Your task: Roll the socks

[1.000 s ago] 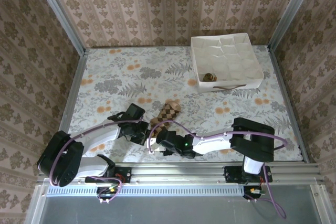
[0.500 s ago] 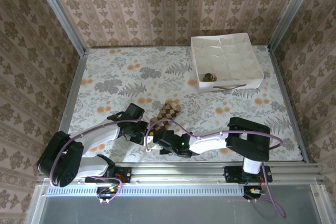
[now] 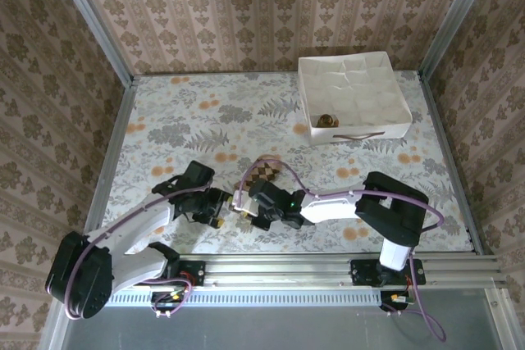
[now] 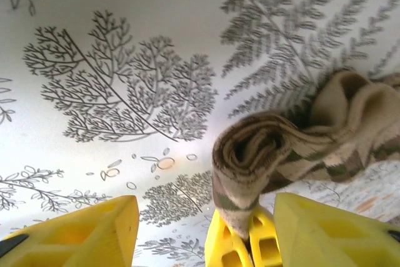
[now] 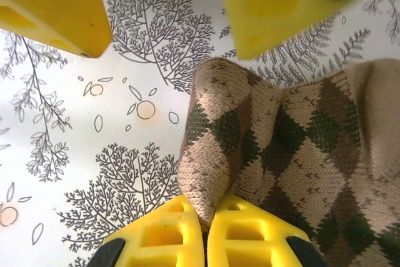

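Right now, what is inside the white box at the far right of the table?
The white box holds one small brownish rolled bundle by its near-left corner. The rest of its floor is creased white lining. What lies beneath the bundle is covered.

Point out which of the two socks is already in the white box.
The small brownish bundle in the white box, near its left wall. The other, the brown-and-cream argyle sock, lies on the table, pinched in the right gripper.
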